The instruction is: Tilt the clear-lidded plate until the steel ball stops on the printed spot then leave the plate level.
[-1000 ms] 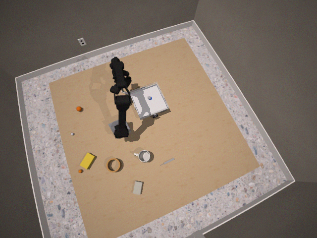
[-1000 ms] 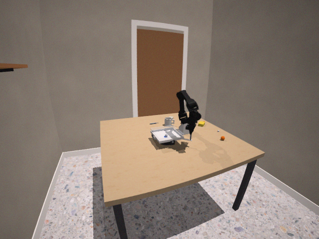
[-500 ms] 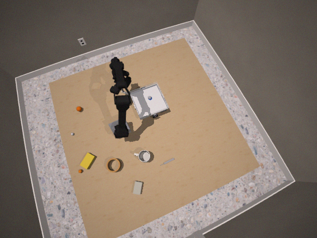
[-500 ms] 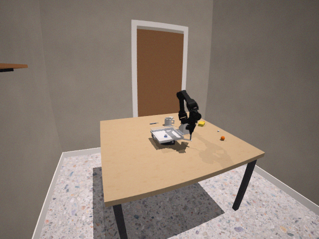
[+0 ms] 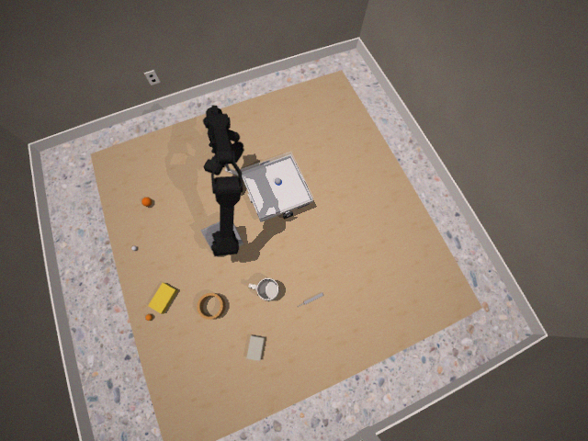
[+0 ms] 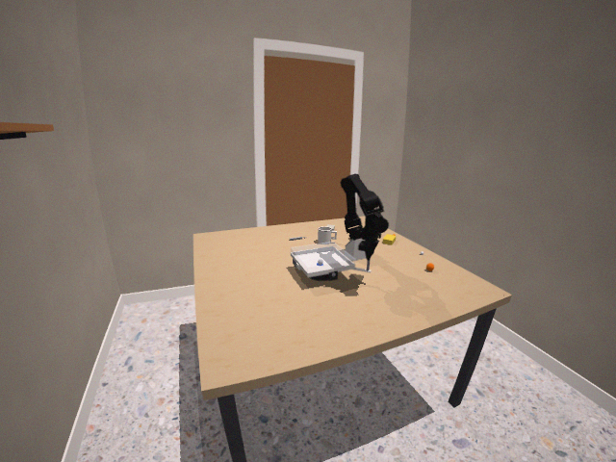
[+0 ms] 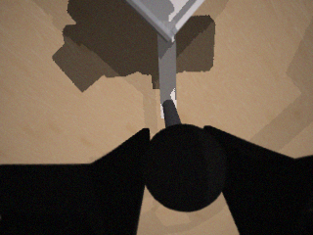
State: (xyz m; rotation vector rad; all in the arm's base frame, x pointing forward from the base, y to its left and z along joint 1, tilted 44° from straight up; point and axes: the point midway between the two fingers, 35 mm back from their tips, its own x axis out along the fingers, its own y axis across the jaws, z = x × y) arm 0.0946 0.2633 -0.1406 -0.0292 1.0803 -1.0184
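The square white plate (image 5: 277,186) with grey rims and a clear lid stands on a dark base near the table's middle; it also shows in the exterior view (image 6: 320,261). A small pale ball (image 5: 277,180) sits at the blue printed spot (image 6: 318,259) near the plate's centre. A grey handle bar (image 7: 166,69) runs from the plate's corner to a black round knob (image 7: 186,166). My gripper (image 7: 176,133) (image 5: 233,166) (image 6: 369,258) is shut on this knob, beside the plate's corner, pointing down. The plate looks close to level.
Loose things lie apart from the plate: an orange ball (image 5: 146,201), a tiny white ball (image 5: 134,247), a yellow block (image 5: 162,297), a small orange ball (image 5: 149,317), an orange ring (image 5: 210,305), a mug (image 5: 267,288), a pen (image 5: 310,299), a grey block (image 5: 255,347).
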